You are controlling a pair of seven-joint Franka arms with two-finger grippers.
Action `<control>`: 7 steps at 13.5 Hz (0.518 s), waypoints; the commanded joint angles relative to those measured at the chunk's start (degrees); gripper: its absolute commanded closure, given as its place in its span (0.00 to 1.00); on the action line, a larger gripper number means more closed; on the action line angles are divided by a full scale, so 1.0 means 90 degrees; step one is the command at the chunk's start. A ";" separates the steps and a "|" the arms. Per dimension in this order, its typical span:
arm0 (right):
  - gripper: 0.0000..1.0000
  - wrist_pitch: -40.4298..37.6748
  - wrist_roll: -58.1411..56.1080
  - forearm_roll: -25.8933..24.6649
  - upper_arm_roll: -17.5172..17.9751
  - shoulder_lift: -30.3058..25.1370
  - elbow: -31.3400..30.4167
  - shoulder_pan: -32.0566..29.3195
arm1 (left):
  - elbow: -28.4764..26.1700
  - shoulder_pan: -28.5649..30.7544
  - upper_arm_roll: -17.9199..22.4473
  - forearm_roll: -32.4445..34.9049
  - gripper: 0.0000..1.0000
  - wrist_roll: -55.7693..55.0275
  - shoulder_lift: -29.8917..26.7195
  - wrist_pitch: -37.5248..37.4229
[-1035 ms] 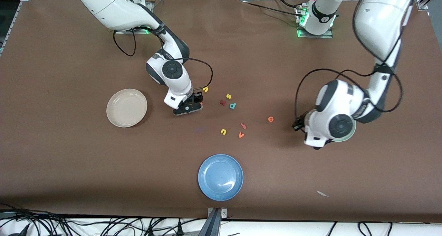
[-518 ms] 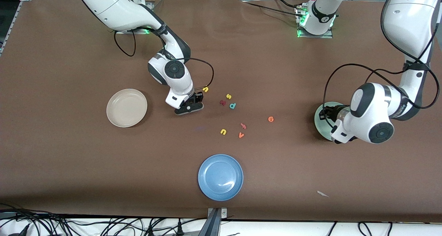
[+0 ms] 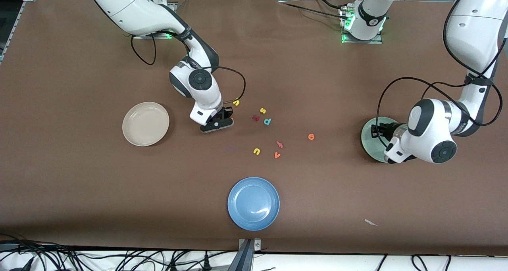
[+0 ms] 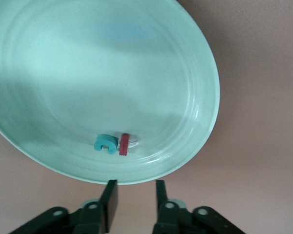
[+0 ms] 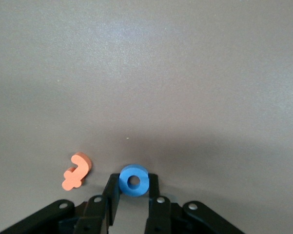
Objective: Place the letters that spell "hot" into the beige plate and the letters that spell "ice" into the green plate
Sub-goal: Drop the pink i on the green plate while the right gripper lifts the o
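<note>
The blue "o" (image 5: pixel 134 180) is seen in the right wrist view lying flat between the fingertips of the right gripper (image 3: pixel 223 117), which is set down at the table's middle, between the beige plate (image 3: pixel 145 123) and the scatter of letters; the fingers are drawn in on the ring's two sides, so it is judged gripped. Being round, the ring has no long axis, and the coming move is judged to turn only on a clean lift and a carry toward the beige plate, which lies toward the right arm's end of the table. An orange letter (image 5: pixel 77 171) lies just beside the ring, apart from it. The left gripper (image 4: pixel 133 196) hangs over the rim of the green plate (image 4: pixel 195 63) with its fingers parted and empty; the teal "c" (image 4: pixel 106 143) and the dark red "i" (image 4: pixel 124 144) rest in the plate. A second ago the left arm covered that plate, and the right fingers stood wider.
</note>
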 commanded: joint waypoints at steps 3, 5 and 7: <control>0.87 -0.0509 -0.0087 -0.0001 -0.0213 -0.0406 0.0058 -0.0011 | 0.0147 -0.0089 -0.0198 -0.0599 0.00 -0.0005 -0.0133 0.0029; 0.87 -0.0940 -0.0504 0.0319 -0.0213 -0.0777 0.0000 -0.0234 | 0.0157 -0.0254 -0.0481 -0.0620 0.00 -0.0967 -0.0133 0.0242; 0.87 -0.1514 -0.1498 0.1021 -0.0213 -0.1177 -0.0020 -0.0507 | 0.0147 -0.0701 -0.0531 -0.0620 0.00 -0.2013 -0.0114 0.0827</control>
